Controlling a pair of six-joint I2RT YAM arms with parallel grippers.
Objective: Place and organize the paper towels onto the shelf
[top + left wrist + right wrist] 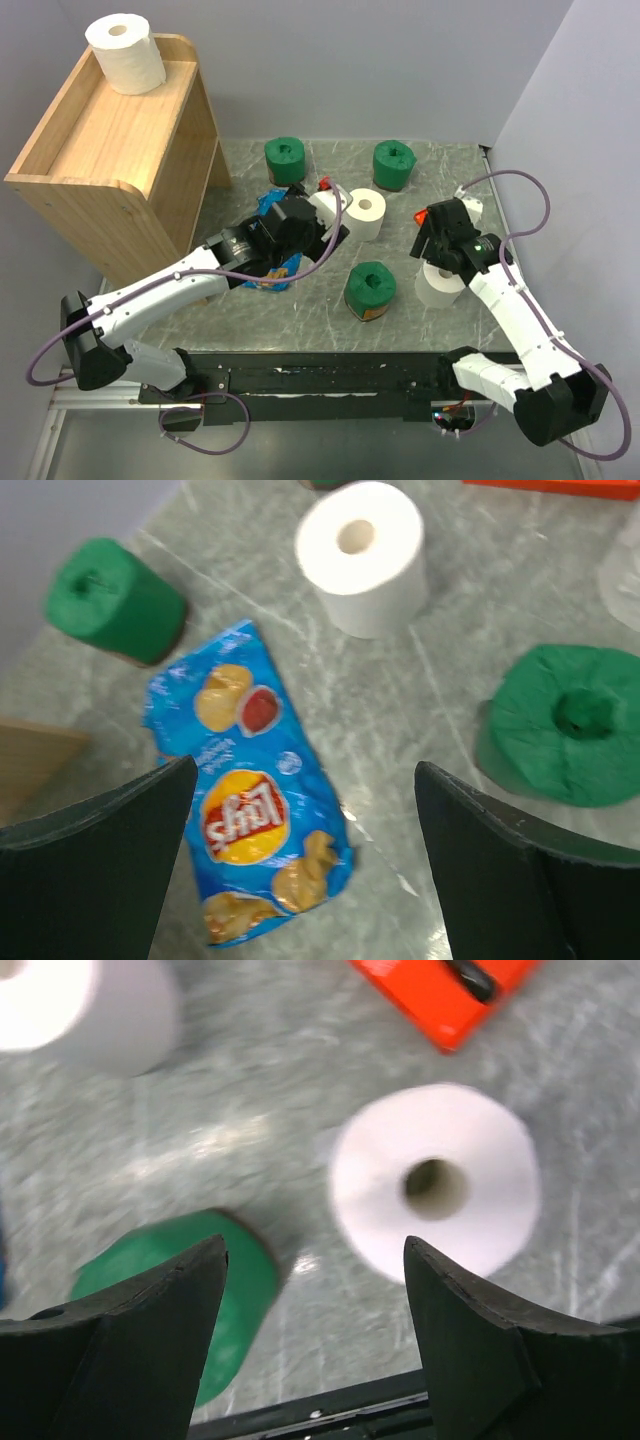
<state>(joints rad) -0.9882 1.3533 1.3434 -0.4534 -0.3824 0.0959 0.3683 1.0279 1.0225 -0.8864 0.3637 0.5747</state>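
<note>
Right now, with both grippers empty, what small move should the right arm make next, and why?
Probably nudge the right gripper sideways until the white roll is centred in its gap. The jaws stand apart holding nothing, and in the wrist view that upright roll lies off the gap toward one side, with a green roll by the other.

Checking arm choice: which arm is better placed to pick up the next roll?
Right, likely: the right gripper hangs open over a white roll; the left gripper is over the chip bag.
</note>
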